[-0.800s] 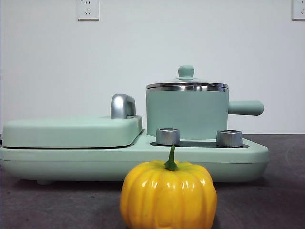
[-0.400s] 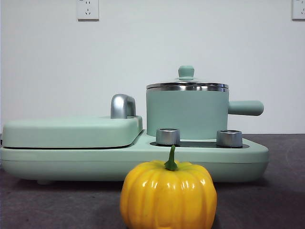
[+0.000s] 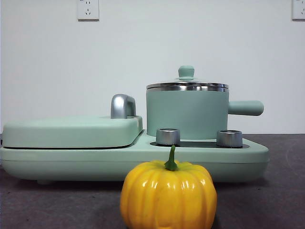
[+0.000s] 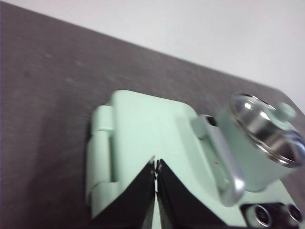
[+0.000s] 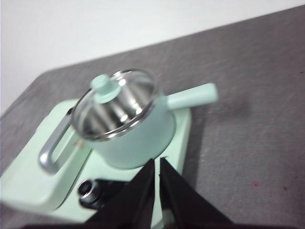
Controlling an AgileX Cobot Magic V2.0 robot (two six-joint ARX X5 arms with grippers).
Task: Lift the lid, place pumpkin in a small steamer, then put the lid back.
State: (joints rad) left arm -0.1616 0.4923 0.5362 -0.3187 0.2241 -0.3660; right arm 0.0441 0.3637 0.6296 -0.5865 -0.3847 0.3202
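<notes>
The pot [image 3: 186, 114] is set on the right half of the cooker base [image 3: 57, 160], with the lid [image 3: 187, 84] seated on it. The flat cover [image 3: 71, 131] is laid to its left. Two knobs [image 3: 167, 136] are placed before the pot. The pumpkin [image 3: 167, 195] is positioned in front of the base, on the table [image 3: 276, 200].

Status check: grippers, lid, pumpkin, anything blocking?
Left gripper shut, right gripper shut, both empty, aloft. Lid on small steamer. Pumpkin on table, untouched. Nothing blocking.
</notes>
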